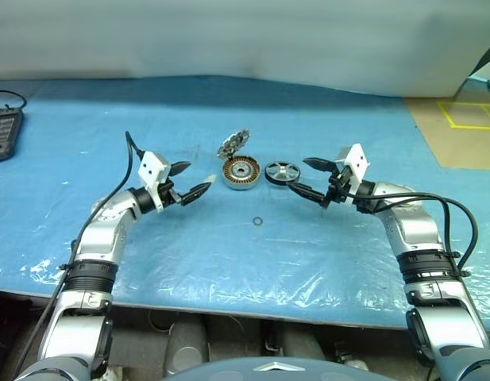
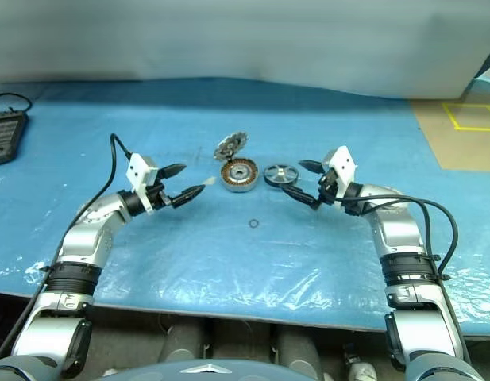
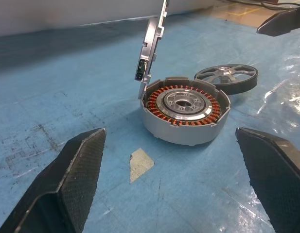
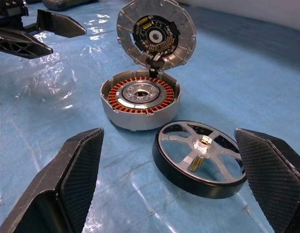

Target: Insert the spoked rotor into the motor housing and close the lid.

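Right gripper [image 1: 310, 177] is hovering, jaws spread, empty, beside the spoked rotor [image 4: 200, 158] (rigid, likely hefty, slick rim); pinching across the rim seems safest.

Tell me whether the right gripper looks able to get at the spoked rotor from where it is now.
Probably yes. The right gripper is open and empty, aimed at the spoked rotor, which lies flat on the blue mat beside the motor housing, apart from it. Nothing stands between them.
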